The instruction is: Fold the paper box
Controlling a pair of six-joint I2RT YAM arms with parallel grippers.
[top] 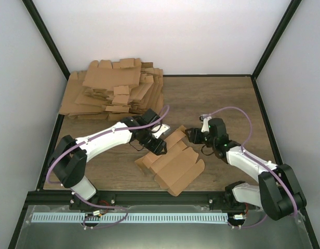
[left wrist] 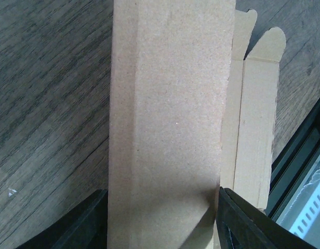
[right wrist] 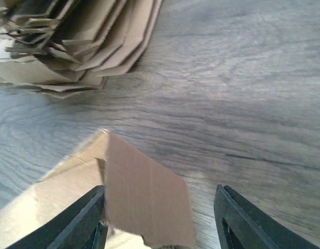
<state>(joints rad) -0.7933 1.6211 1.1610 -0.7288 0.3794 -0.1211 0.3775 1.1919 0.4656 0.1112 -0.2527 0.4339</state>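
Paper box [top: 173, 166], a part-creased blank just in front of the pile of blanks [top: 116, 88]: left gripper [top: 160, 146] straddles one panel [left wrist: 168, 114], squeeze not discernible; right gripper [top: 189, 136], fingers spread about the raised flap [right wrist: 144, 202] on the pile-facing side, should press it squarely along its crease.

Logged untidy, overlapping pile of flat brown cardboard blanks [top: 116, 88], resting at far-left corner of dark wood-grain counter [top: 217, 98].

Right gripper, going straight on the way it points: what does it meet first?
Probably the raised flap of the paper box, standing between the fingers of the right gripper; past it, bare table. Depth is unclear.
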